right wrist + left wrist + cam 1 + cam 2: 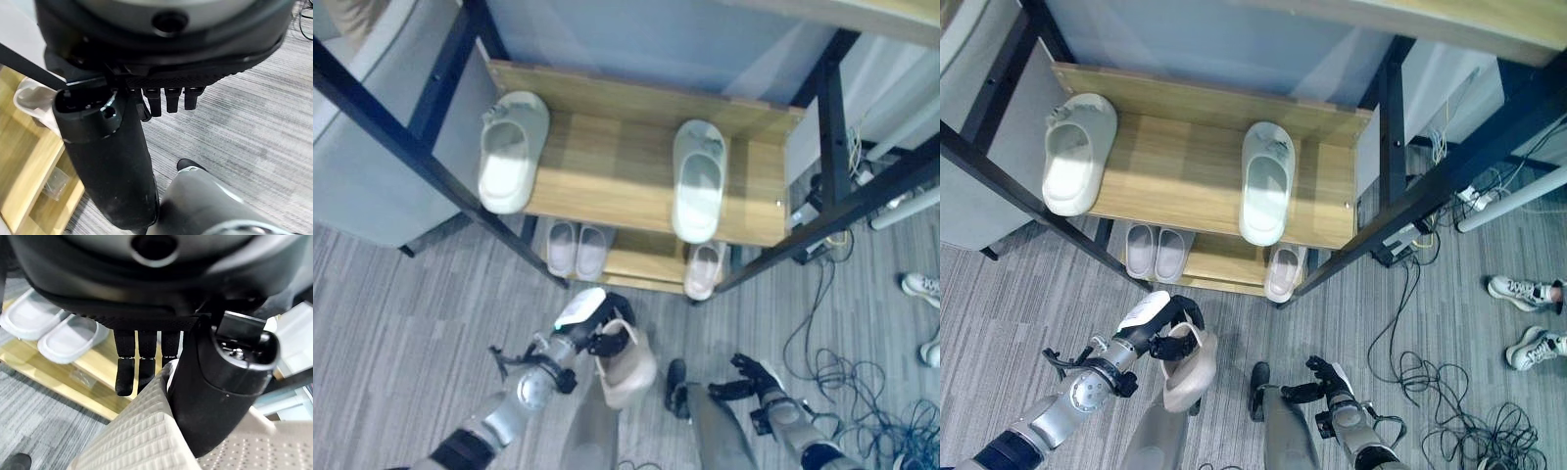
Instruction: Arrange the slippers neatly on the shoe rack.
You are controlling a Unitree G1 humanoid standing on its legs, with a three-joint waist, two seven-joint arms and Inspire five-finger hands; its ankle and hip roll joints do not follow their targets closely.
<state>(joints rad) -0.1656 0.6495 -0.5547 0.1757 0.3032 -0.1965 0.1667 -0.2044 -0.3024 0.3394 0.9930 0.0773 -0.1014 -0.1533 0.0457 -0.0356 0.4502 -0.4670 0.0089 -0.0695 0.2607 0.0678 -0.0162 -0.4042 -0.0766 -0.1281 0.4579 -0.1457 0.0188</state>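
My left hand (595, 331) is shut on a beige slipper (628, 369), held low above the floor in front of the shoe rack (607, 162). In the left wrist view its fingers (139, 369) curl over the slipper's ribbed strap (132, 440) and the thumb presses the other side. Two pale slippers lie apart on the upper shelf, one on the left (512, 149) and one right of the middle (699, 181). On the lower shelf sit a pinkish pair (576, 248) and a single beige slipper (705, 269). My right hand (752, 378) hangs open and holds nothing, low on the right.
Black rack posts (431, 162) slant down on both sides. Loose cables (1430, 377) and a power strip (1396, 240) lie on the carpet to the right. A person's white shoes (1526, 291) stand at the far right. A grey sofa (372, 147) is beside the rack's left.
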